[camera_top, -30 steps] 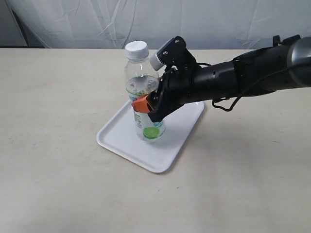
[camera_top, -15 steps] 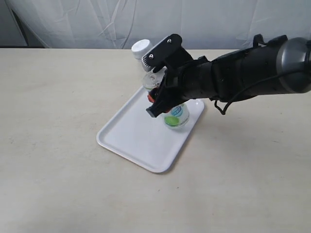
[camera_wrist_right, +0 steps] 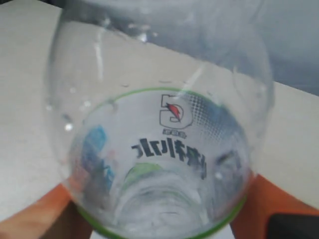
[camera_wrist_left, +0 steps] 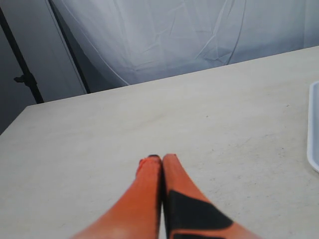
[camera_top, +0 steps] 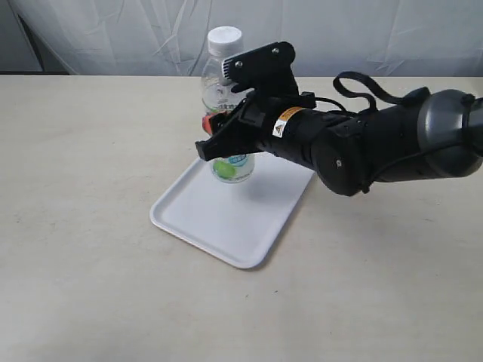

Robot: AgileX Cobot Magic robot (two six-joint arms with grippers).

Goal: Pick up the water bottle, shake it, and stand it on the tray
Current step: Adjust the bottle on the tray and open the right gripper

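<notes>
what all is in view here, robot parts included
water bottle: one, clear with white cap and white-and-green label, held roughly upright over the tray
tray: one, white, flat on the table
table: one, beige, under everything
backdrop: one, white cloth, behind the table
pole: one, black, beside the backdrop
right gripper: one, black with orange fingers, shut on the water bottle
left gripper: one, orange and black, shut on nothing, over bare table
</notes>
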